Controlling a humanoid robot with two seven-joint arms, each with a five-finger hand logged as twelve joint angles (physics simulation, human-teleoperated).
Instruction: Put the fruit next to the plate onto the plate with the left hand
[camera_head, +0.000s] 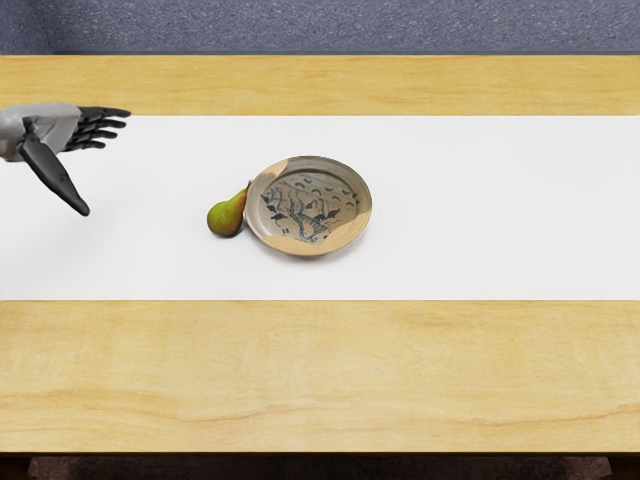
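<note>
A green-yellow pear (227, 214) lies on the white runner, touching the left rim of a tan plate (355, 190) painted with a dark tree pattern. My left hand (78, 140) comes in from the left edge, well to the left of the pear and a bit farther back. Its dark fingers are spread and the thumb points down toward the cloth; it holds nothing. The plate carries nothing on it.
A white runner (480, 210) crosses the middle of the wooden table (320, 370). A grey floor strip shows beyond the table's far edge.
</note>
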